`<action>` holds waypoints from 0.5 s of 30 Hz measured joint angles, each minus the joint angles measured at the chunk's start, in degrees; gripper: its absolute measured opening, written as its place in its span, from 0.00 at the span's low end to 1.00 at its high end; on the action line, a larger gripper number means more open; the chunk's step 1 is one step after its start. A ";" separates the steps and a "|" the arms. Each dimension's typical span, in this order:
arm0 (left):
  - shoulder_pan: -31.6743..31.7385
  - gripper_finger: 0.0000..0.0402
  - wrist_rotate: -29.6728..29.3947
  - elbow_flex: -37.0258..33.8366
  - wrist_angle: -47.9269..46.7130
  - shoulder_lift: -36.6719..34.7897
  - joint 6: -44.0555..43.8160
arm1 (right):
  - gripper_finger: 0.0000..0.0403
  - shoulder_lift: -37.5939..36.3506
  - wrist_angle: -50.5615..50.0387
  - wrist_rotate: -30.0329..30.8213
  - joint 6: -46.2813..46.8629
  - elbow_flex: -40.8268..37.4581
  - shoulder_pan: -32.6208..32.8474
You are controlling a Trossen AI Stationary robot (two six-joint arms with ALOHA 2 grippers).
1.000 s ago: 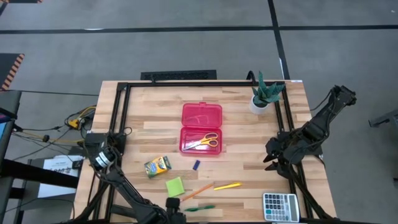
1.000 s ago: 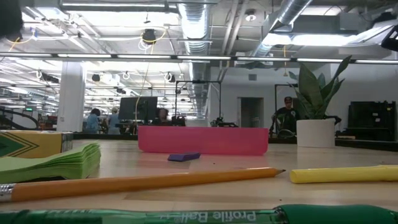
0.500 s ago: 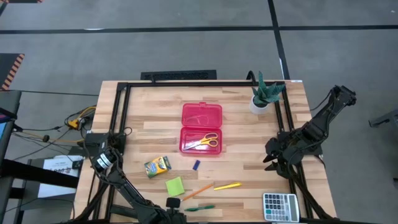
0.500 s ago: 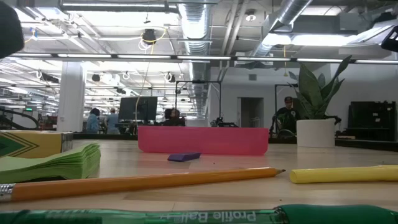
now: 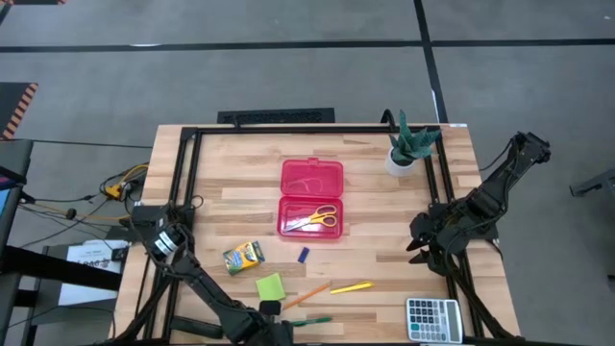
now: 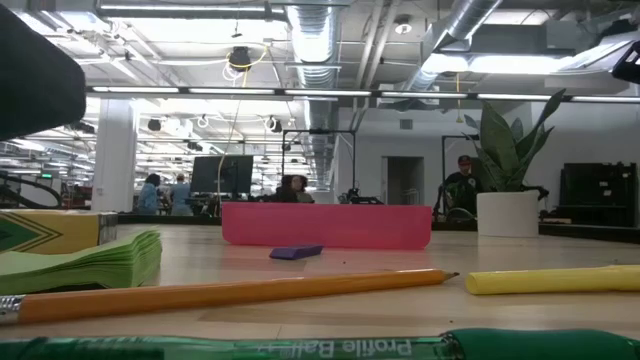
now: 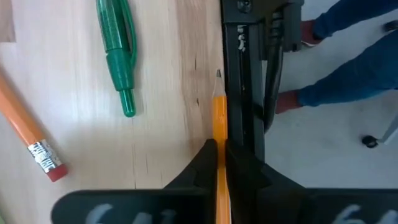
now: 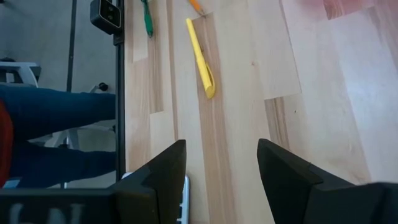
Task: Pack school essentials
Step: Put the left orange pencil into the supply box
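An open pink pencil case (image 5: 311,199) lies mid-table with orange-yellow-handled scissors (image 5: 315,219) in its near half. In front of it lie a crayon box (image 5: 244,256), a lime sticky-note pad (image 5: 270,287), a blue eraser (image 5: 304,255), an orange pencil (image 5: 306,295), a yellow pen (image 5: 352,287) and a green pen (image 5: 309,321). My left gripper (image 5: 269,309) is at the table's near edge, shut on a second orange pencil (image 7: 218,118). My right gripper (image 5: 423,245) hovers open and empty at the table's right side. My left gripper pinches the second orange pencil between its two fingers (image 7: 205,162), coming from above. The pencil's free end (image 7: 218,109) sticks out past the fingertips, beside the black frame rail (image 7: 242,74). I cannot tell whether the pencil is clear of the table.
A grey calculator (image 5: 432,319) lies at the near right corner. A white-potted plant (image 5: 411,144) stands at the far right. A black frame rail (image 5: 188,183) runs round the table. A person's legs (image 7: 348,68) show beyond the near edge. The left arm's dark form (image 6: 35,80) shows in the low view.
My left arm has shifted a little at the table's near edge; its dark form has grown at the low view's upper left. The things on the table have stayed where they were.
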 joint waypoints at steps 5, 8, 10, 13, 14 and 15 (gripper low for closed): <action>2.36 0.00 -2.93 -0.34 -3.91 -1.65 0.07 | 0.51 0.00 -0.02 0.00 -0.17 0.00 0.00; 3.41 0.00 -5.56 -0.39 -7.52 -2.58 -0.13 | 0.51 0.00 -0.02 0.00 -0.76 0.00 0.00; 4.03 0.01 -5.38 -0.40 -8.64 -3.20 0.40 | 0.51 0.00 -0.02 0.00 -1.15 0.00 0.00; 5.07 0.01 -5.38 -0.39 -8.83 -4.11 1.50 | 0.51 0.00 -0.01 0.00 -1.21 0.00 0.00; 5.52 0.01 -5.52 -0.38 -8.76 -4.48 1.75 | 0.51 0.00 -0.02 0.00 -1.27 0.00 0.00; 5.91 0.01 -5.89 -0.38 -8.81 -4.85 1.87 | 0.51 0.00 -0.02 0.00 -1.38 0.00 0.00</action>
